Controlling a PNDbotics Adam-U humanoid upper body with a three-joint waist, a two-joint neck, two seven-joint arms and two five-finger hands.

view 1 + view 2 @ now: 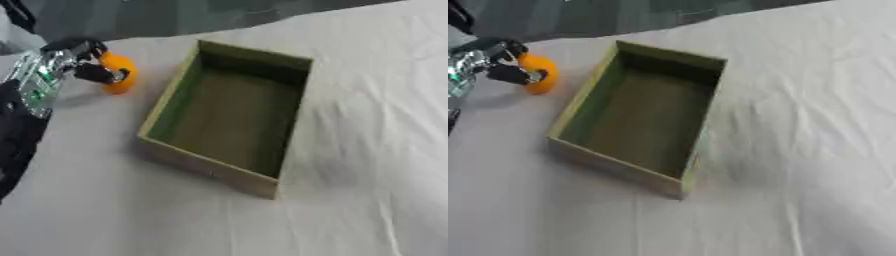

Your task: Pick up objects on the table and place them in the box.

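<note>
At about nine to ten o'clock in the left eye view we see our left arm point(35, 90) coming in from the edge, silver and black, with green showing through its frame. The left eye view shows a long stretch of this arm running down the left edge; the right eye view cuts most of it off and keeps only the wrist and the hand. Our left hand point(83, 62) sits at the arm's end, at about ten o'clock. Its fingers point(101, 74) are curled round an orange ball point(121, 75), one dark finger crossing the ball's front and another showing at its top. The ball bulges out past the fingers toward three o'clock, so its right half is bare. It is outside the box, just beside the box's left wall, with a strip of cloth between them. We cannot tell whether the ball rests on the cloth or is lifted off it.

In the middle lies the box point(171, 107), an open rectangular tray with pale outer walls and a green inside. It sits askew, its long side running from about one o'clock down to seven o'clock. Nothing shows in it.

Under everything is a white tablecloth point(798, 150), creased at three o'clock. A dark floor point(623, 15) shows at twelve o'clock.

Our right hand appears in neither view.
</note>
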